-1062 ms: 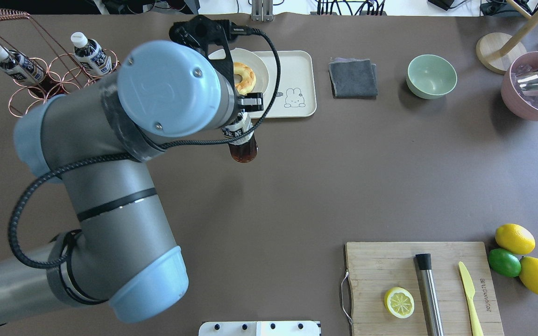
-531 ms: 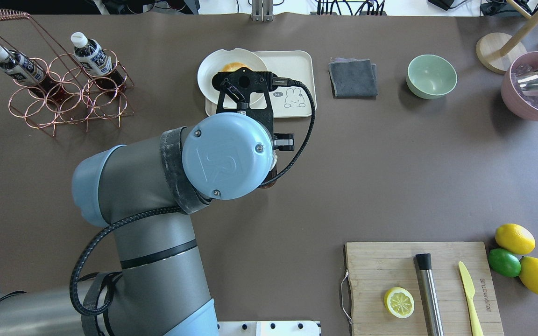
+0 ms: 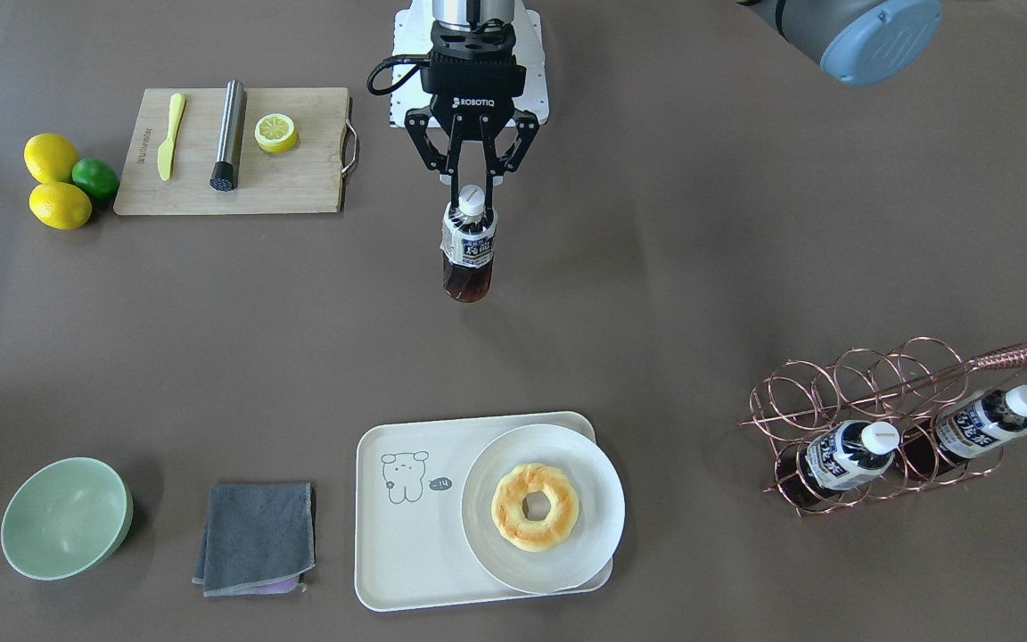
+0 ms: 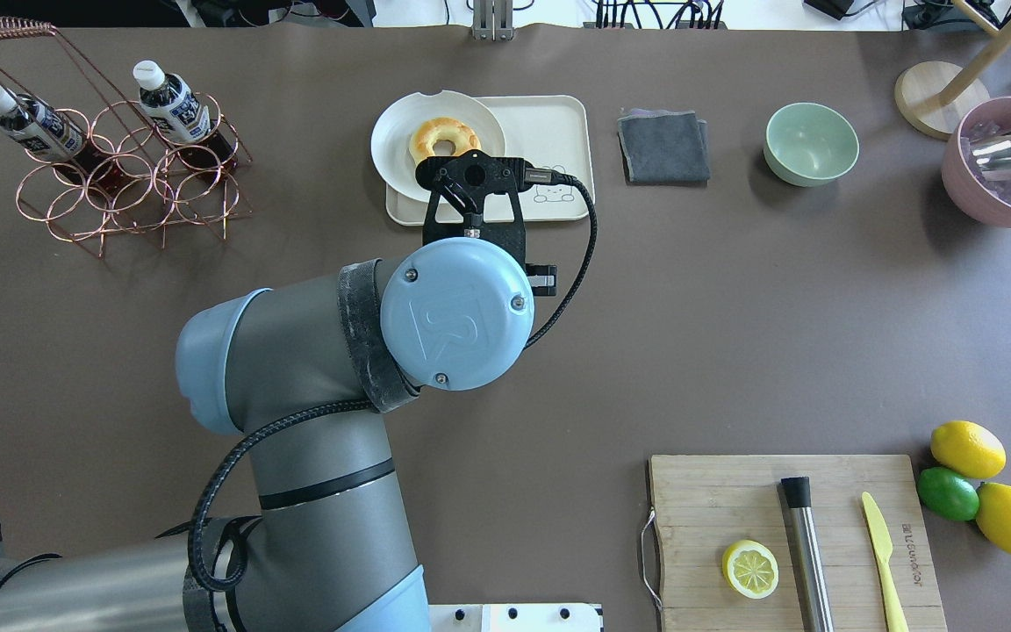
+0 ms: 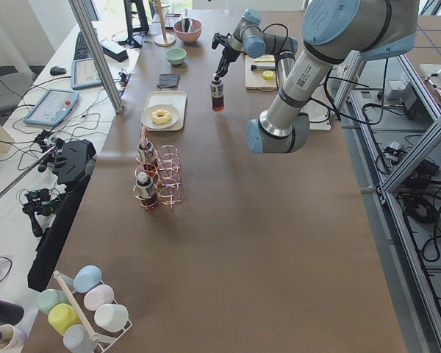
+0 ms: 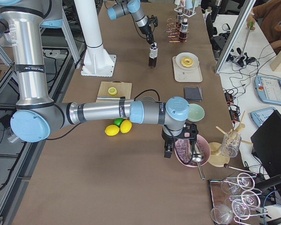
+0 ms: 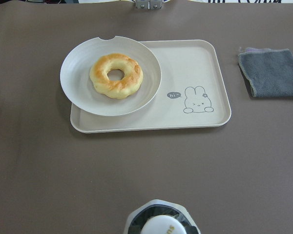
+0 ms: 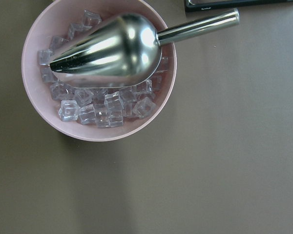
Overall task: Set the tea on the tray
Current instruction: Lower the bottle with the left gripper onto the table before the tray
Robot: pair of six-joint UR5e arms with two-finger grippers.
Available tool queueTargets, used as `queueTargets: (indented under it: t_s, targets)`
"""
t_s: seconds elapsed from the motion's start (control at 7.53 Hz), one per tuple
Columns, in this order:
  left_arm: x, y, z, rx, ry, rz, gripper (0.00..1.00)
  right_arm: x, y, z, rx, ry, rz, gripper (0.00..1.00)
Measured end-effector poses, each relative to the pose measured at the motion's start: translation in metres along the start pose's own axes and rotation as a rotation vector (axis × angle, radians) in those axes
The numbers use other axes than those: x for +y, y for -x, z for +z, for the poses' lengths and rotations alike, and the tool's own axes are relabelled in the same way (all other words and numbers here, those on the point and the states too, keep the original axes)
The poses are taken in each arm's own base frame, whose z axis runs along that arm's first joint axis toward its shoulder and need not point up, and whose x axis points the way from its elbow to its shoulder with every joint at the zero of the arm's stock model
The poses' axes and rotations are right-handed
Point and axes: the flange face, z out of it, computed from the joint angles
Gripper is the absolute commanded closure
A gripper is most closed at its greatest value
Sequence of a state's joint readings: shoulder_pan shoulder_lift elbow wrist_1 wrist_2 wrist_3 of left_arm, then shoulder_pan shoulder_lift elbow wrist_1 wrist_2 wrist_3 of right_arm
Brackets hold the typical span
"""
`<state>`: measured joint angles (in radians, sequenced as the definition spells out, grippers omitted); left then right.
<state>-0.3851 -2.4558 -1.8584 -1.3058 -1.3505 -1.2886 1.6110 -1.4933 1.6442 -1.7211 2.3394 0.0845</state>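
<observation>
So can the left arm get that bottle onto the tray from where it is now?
Probably yes. The left gripper holds the tea by its cap; nothing stands between it and the tray, whose half beside the plate is free.

"ROBOTIQ" printed above the left jaws; "hi~" printed on the tray [image 7: 200, 63].

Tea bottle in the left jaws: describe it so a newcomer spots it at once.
From the cream tray, look toward the robot's base. The left gripper has its jaws shut on the white cap of the tea bottle; unlike it, its two twins sit in the copper rack.
</observation>
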Motion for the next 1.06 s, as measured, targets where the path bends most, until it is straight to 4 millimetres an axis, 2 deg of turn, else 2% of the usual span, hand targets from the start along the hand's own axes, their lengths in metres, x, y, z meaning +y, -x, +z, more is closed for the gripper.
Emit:
queueTargets:
  t_s: [0.93, 1.06]
  targets:
    - [0.004, 0.0, 0.015, -0.012, 0.004, 0.005, 1.0, 0.0, -0.001, 0.001, 0.0, 0.002, 0.001, 0.0]
    - [0.005, -0.002, 0.02, -0.006, 0.002, 0.004, 0.42, -0.001, -0.002, 0.002, 0.0, 0.001, 0.0, 0.0]
